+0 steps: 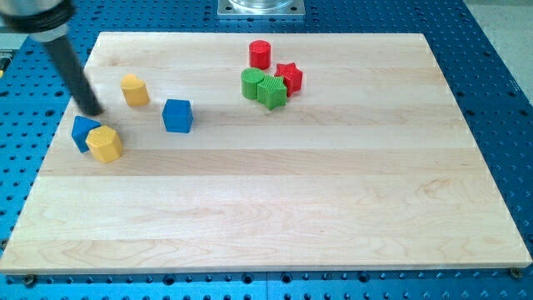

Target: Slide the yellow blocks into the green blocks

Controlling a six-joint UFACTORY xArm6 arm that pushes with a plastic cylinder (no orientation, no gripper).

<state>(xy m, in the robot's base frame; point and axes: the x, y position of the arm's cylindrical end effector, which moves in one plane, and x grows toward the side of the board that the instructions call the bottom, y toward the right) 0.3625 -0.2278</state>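
Yellow blocks (135, 89) (105, 143) flank my tip (94, 112), well left of green blocks (265, 87)

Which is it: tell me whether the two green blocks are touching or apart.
Touching. The camera view shows the green cylinder pressed against the other green block, no board visible between them.

rod (62, 54) cut off at top, blue block (82, 131) partly hidden

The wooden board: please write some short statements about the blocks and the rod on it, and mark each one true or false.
1. My tip is at the view's left, just above the blue block beside the yellow hexagonal block. True.
2. The two green blocks touch each other. True.
3. The blue cube touches the green blocks. False: it stands apart, left of them.
4. Both yellow blocks lie right of the red cylinder. False: both lie left.
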